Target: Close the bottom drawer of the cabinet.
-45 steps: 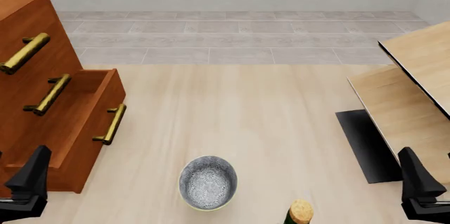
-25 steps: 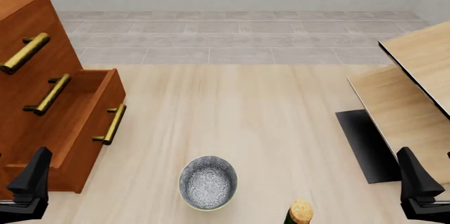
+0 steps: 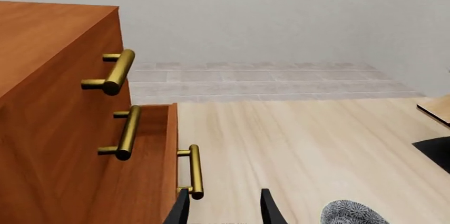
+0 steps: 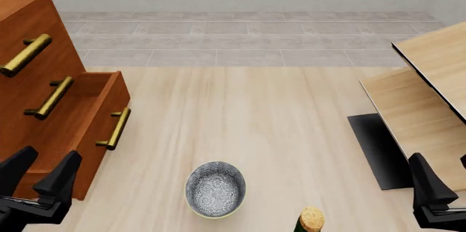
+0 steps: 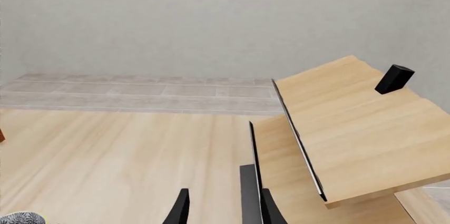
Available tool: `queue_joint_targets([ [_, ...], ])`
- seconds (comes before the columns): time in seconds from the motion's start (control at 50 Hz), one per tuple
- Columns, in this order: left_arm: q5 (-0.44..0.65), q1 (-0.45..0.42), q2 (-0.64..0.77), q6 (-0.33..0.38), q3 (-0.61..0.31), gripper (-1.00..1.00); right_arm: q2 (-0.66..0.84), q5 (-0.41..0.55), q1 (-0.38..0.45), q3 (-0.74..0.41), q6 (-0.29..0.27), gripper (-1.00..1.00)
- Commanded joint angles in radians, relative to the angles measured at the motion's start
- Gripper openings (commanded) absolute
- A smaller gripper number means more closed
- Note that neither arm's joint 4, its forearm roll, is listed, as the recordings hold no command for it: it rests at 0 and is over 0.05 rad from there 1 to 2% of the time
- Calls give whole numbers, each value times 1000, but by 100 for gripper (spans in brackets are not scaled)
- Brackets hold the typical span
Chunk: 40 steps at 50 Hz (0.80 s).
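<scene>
The reddish-brown cabinet [image 4: 29,24] [image 3: 49,103] stands at the left edge of the table. Its bottom drawer [image 4: 91,161] [image 3: 170,150] is pulled out well past the two drawers above, its brass bar handle [image 4: 114,128] [image 3: 195,171] facing right. My left gripper [image 4: 40,174] [image 3: 225,208] is open at the near left, over the drawer's near corner, apart from the handle and holding nothing. In the left wrist view the handle lies just beyond one fingertip. My right gripper [image 4: 444,180] [image 5: 225,208] is open and empty at the near right, far from the cabinet.
A patterned bowl [image 4: 215,188] [image 3: 351,213] sits near the table's front middle, with a cork-topped bottle [image 4: 311,218] to its right. Pale wood panels [image 4: 429,95] [image 5: 351,124] and a black mat [image 4: 378,150] fill the right side. A small black block [image 5: 393,79] lies on the upper panel.
My left gripper has shifted right and turned, so both fingers now show where one showed before. The right gripper has barely moved. The drawer has not moved.
</scene>
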Motion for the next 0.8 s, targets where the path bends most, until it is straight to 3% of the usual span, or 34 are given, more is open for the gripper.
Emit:
queue_joint_targets([
  [0.02, -206, -109, 268, 16, 2, 100, 0, 2, 6, -1, -4, 100],
  [0.06, -262, -123, 333, 23, 2, 100, 4, -1, 6, -1, -5, 100],
  [0.12, -444, -149, 536, 25, 2, 100, 7, -7, 8, 1, -9, 100],
  [0.18, -517, -159, 613, 25, 2, 100, 9, -8, 8, 1, -8, 100],
  [0.2, -606, -170, 715, 18, 2, 100, 7, -5, 10, 0, -10, 100],
  [0.24, -669, -172, 784, 23, 2, 100, 5, -4, 10, 1, -11, 100],
  [0.28, -797, -182, 923, 32, 2, 100, 6, -6, 11, 1, -12, 100],
  [0.42, -987, -197, 1128, 5, 2, 100, 11, -10, 18, 1, -13, 100],
  [0.44, -1053, -198, 1201, -3, 2, 100, 10, -9, 18, 1, -14, 100],
  [0.8, -1094, -184, 1351, -55, -34, 100, 7, -8, 27, 2, -27, 100],
])
